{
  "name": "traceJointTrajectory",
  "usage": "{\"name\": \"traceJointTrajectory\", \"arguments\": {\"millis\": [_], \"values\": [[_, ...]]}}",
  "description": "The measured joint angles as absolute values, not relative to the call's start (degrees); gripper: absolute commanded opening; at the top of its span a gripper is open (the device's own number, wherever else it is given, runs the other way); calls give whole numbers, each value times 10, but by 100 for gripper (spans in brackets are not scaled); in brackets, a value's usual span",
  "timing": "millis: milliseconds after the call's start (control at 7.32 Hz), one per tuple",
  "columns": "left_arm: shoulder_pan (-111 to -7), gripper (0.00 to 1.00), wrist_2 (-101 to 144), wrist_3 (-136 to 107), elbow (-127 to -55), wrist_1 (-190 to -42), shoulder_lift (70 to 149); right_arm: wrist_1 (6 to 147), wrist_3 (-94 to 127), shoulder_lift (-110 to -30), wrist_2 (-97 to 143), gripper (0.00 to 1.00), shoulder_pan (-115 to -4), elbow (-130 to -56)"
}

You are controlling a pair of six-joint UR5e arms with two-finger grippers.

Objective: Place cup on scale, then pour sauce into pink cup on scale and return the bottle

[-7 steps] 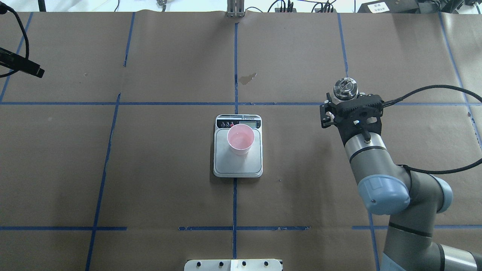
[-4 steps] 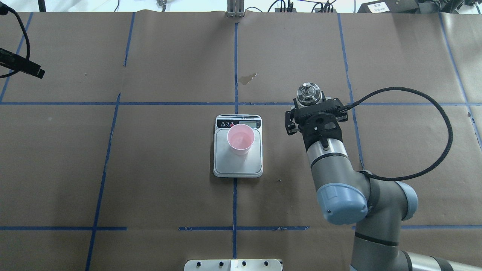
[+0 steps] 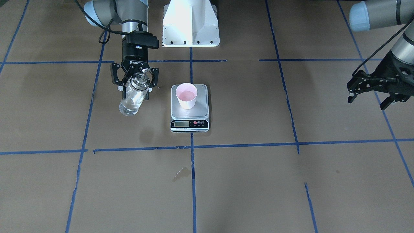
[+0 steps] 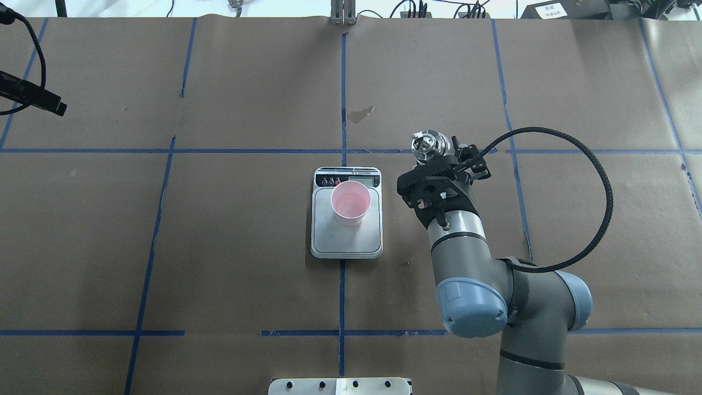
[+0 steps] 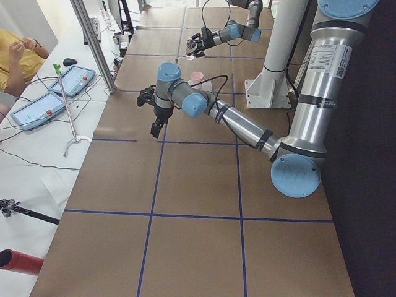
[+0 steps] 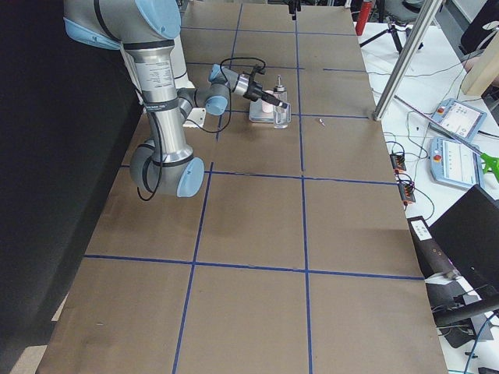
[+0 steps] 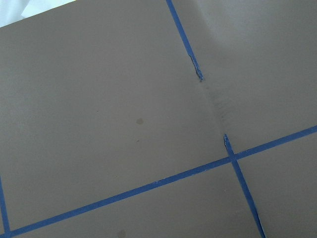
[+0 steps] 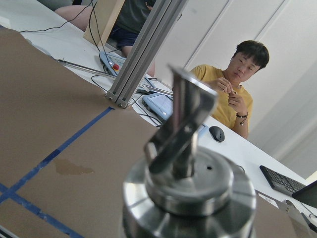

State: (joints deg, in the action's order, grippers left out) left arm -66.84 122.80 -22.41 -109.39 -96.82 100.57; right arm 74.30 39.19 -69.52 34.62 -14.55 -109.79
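Note:
The pale pink cup (image 4: 351,202) stands upright on the steel plate of the scale (image 4: 351,241), near its display; in the front-facing view the cup (image 3: 186,95) is on the scale (image 3: 200,108) too. My right gripper (image 3: 135,82) is shut on the clear glass bottle (image 3: 130,98), which holds clear sauce, and carries it above the table beside the scale. From overhead the bottle's metal top (image 4: 428,144) shows past the right gripper (image 4: 436,159). The spout (image 8: 183,129) fills the right wrist view. My left gripper (image 3: 367,98) is open and empty, far off to the side.
A small wet stain (image 4: 361,114) marks the brown paper beyond the scale. The white robot base (image 3: 190,22) is at the table's near edge. A person in a yellow shirt (image 8: 237,94) sits past the far edge with tablets and cables.
My right arm has carried the bottle leftward toward the scale and turned slightly. The cup, the scale and the left arm have not moved.

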Motion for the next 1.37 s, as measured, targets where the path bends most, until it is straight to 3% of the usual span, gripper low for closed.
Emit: {"name": "traceJointTrajectory", "arguments": {"millis": [683,1365], "values": [[-668,100,1228,-234,-1090,-969,1006,858,148,-657,279,0,-122,-1086],[-669,100,1228,-235,-1090,-969,1005,868,20,-636,229,0,-121,-1038]]}}
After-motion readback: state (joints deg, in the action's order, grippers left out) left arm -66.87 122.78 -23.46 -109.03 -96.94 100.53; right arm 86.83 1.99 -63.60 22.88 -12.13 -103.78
